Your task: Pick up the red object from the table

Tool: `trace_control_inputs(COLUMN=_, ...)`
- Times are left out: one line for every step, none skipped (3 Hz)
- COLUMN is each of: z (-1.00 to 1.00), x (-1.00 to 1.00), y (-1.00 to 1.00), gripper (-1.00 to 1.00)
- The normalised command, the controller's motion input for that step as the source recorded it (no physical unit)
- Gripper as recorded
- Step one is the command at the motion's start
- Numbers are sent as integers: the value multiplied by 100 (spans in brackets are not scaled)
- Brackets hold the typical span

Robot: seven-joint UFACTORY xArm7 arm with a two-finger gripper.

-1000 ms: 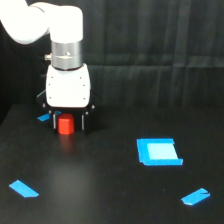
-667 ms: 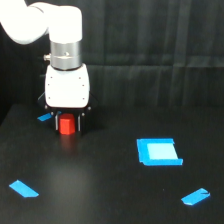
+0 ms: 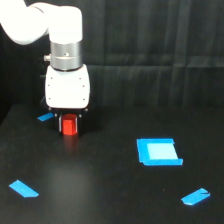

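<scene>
The small stubby red cylinder [image 3: 70, 125] is being gripped by the closed claw [image 3: 69, 126], seemingly still standing on the matte black table [image 3: 110, 195]; lifting is being awaited.

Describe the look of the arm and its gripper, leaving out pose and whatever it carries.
The arm has a smooth, rounded white shell. Below it sits a silver-grey metal cylinder, then a boxy white housing with rounded corners. The gripper under it has short dark jaws. No cables or markings are visible.
</scene>
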Motion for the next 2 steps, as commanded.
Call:
trace_control_inputs(z=91, x=4, y=-35, gripper=-100)
trace_control_inputs(z=99, x=-2, y=-20, gripper=-100)
